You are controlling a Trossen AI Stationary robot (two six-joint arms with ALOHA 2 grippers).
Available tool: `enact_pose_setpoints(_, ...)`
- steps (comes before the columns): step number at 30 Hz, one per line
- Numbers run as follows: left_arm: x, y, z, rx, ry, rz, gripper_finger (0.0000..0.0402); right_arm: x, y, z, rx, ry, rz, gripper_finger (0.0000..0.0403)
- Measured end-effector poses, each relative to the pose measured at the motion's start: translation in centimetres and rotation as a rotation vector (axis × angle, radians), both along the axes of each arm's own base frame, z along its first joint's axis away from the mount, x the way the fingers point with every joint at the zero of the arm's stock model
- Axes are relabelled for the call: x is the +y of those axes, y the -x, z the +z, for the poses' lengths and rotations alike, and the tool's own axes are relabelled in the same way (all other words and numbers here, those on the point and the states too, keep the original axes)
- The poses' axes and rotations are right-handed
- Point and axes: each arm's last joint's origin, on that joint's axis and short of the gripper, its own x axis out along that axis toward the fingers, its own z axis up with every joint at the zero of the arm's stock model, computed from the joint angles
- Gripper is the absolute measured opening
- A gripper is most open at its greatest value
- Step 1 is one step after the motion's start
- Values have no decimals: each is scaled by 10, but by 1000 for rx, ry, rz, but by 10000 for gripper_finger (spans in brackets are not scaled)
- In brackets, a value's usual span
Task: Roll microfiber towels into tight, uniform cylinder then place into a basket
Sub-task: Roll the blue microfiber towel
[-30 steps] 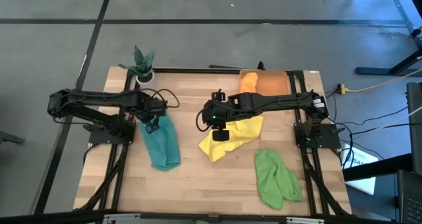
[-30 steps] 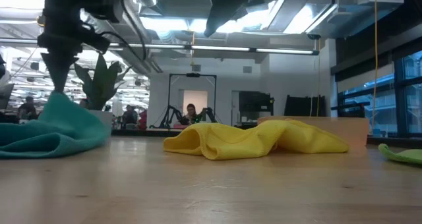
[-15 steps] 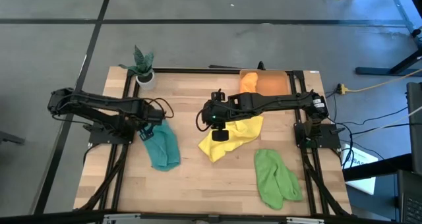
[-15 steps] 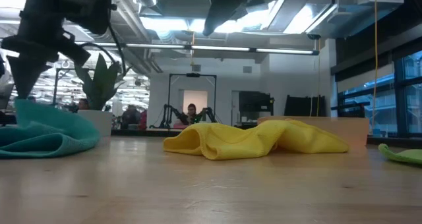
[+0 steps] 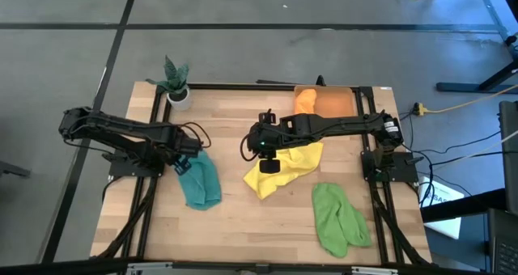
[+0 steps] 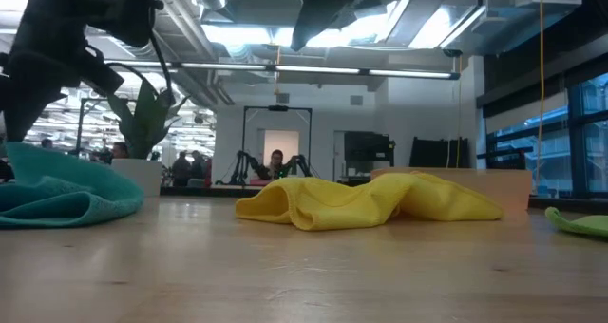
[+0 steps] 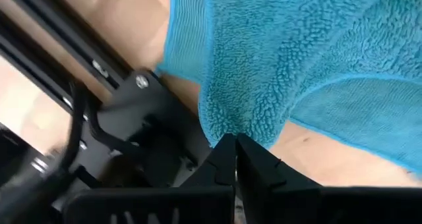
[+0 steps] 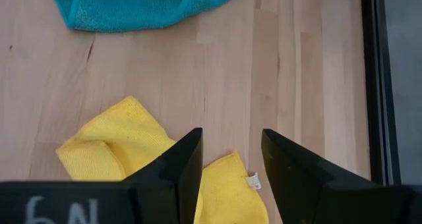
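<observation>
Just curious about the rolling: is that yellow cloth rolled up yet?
No. The yellow microfiber towel lies crumpled and loosely folded on the wooden table, not a cylinder.

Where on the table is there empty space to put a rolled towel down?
Bare wood lies along the near edge between the teal towel and the light green towel, and between the plant pot and the basket. The middle is crowded by the yellow towel.

Premises: an open-plan robotics lab or industrial workspace. Evidence: a wooden table (image 5: pixel 243 218) on a grey concrete floor (image 5: pixel 243 57) with two frame-mounted arms; exposed ceiling ducting and strip lights (image 6: pixel 380 73); further robot rigs (image 6: pixel 249 163) and seated people (image 6: pixel 275 161) in the background; a yellow cable (image 5: pixel 461 105) trailing to equipment stands.
</observation>
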Motion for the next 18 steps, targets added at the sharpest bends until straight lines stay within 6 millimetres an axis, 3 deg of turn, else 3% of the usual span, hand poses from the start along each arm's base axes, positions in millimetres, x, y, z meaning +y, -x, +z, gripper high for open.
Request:
enact_pose_setpoints(8,-2,-3,-7,23,-75,123,0,0,-2,2,-21,23,38,157)
enact_pose_setpoints(18,1,-18,-29,201,-96,141,0,0,-3,2,-26,27,44,157)
